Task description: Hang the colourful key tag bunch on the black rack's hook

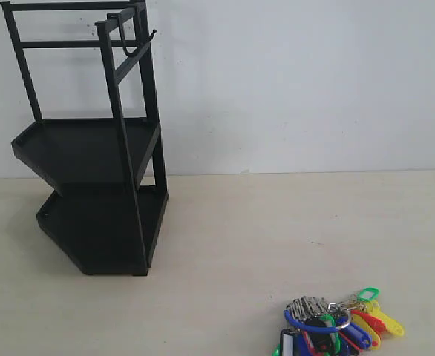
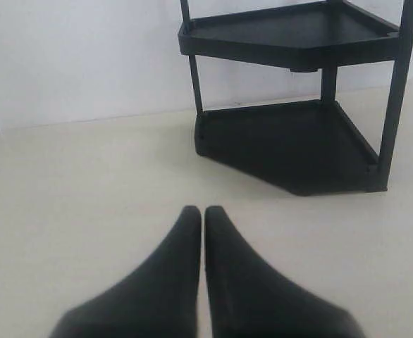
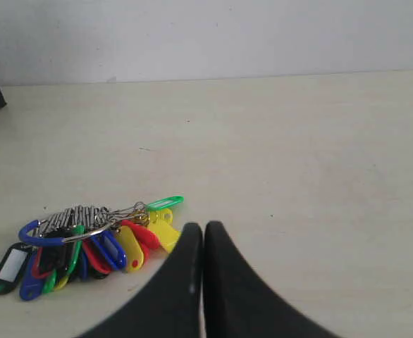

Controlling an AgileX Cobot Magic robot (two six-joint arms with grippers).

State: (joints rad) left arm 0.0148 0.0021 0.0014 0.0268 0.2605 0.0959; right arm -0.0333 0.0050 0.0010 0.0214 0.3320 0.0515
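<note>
Right gripper [image 3: 203, 229], fingertips together, raised and short of colourful key tag bunch [image 3: 87, 243]

Front-on exterior, low wrist views; black rack [image 1: 84, 148] shared.

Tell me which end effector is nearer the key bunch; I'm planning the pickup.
Right. The right end effector sits up and back from the key bunch; the left end effector faces the rack.

Pale cream bench [image 1: 277, 237], matte, smooth; a few faint specks [image 1: 315, 242] approx mid-bench. Plain white wall [image 1: 314, 74] rises from bench's far edge. Thin shadowed seam where they meet, w/ one small dark mark [image 1: 243, 172] on it.
</note>
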